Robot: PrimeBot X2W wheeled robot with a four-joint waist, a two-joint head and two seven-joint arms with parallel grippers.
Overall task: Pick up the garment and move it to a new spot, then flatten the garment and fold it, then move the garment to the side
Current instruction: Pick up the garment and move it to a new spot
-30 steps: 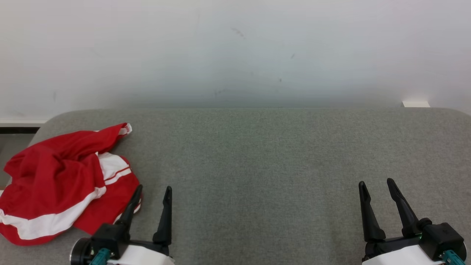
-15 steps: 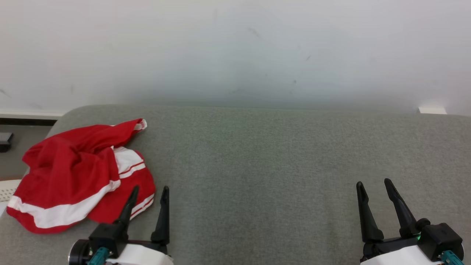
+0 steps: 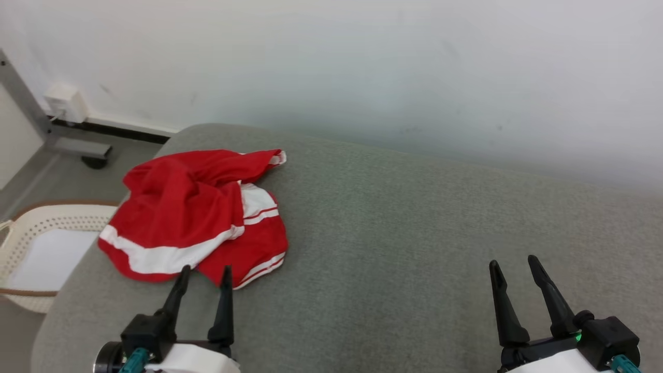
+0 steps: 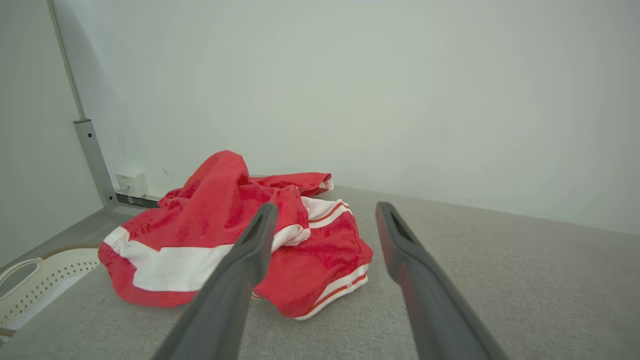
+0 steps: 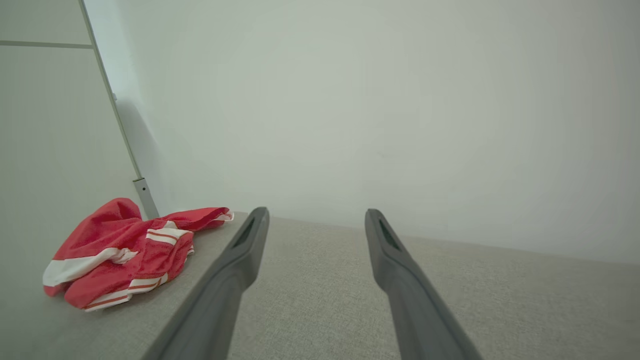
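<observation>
- Nearest me, the left gripper (image 3: 205, 271) is well above the grey padded surface (image 3: 414, 233), its two dark fingers spread apart with nothing between them.
- Across the surface at the same depth, the right gripper (image 3: 513, 261) is also parted and empty, well apart from the cloth, with bare grey fabric under and ahead of it.
- Just beyond the left gripper's tips lies the garment (image 3: 191, 207), a crumpled red piece with broad white bands and thin white stripes along one hem. From the head view I cannot tell whether the tips touch its near hem.
- In the left wrist view the garment (image 4: 210, 200) humps up in a loose heap ahead of the left gripper (image 4: 326, 206), mostly toward its left finger.
- In the right wrist view the garment (image 5: 115, 240) is far off to the left of the right gripper (image 5: 316, 210).
- The heap rests at the surface's left end, near the rounded far corner.
- Beside that end, lower down, stands a cream perforated basket (image 3: 52, 212).
- Farther back are a grey metal post (image 3: 20, 98), a small white box (image 3: 65, 102) and the pale wall (image 3: 362, 67).
</observation>
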